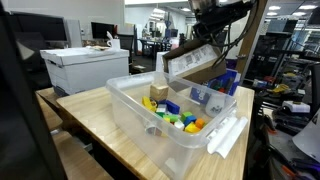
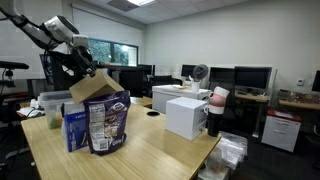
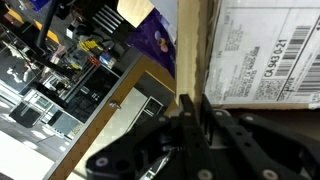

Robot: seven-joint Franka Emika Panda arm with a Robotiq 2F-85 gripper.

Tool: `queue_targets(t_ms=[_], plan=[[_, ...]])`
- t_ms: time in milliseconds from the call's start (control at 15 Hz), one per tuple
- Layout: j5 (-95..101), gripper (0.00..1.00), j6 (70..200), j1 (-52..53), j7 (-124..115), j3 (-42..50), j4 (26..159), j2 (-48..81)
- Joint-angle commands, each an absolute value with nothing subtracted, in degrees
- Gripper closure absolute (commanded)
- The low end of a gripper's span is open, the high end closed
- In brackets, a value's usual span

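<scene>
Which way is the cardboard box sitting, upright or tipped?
Tipped: the cardboard box hangs slanted in the shut gripper, off the table.

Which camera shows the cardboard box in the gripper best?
In an exterior view the cardboard box shows whole, tilted above the clear bin. In an exterior view the cardboard box is small; the wrist view catches only its labelled side.

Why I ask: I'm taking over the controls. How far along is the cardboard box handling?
Done: the gripper is shut on the cardboard box, which hangs tilted, off the table. In hand: holding it up by the far side of the clear bin, above the snack bag. Left: probably setting it down; it rests on nothing yet.
</scene>
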State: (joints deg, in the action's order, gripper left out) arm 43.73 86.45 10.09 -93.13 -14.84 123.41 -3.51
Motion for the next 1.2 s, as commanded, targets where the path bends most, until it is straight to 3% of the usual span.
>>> queue_targets(t_ms=[0,1133], plan=[[47.0,0.95,85.3,11.0,-91.4,-14.5,120.3,-2.2],[82.4,0.95,72.5,23.8,-92.4,-24.1,128.0,-4.0]])
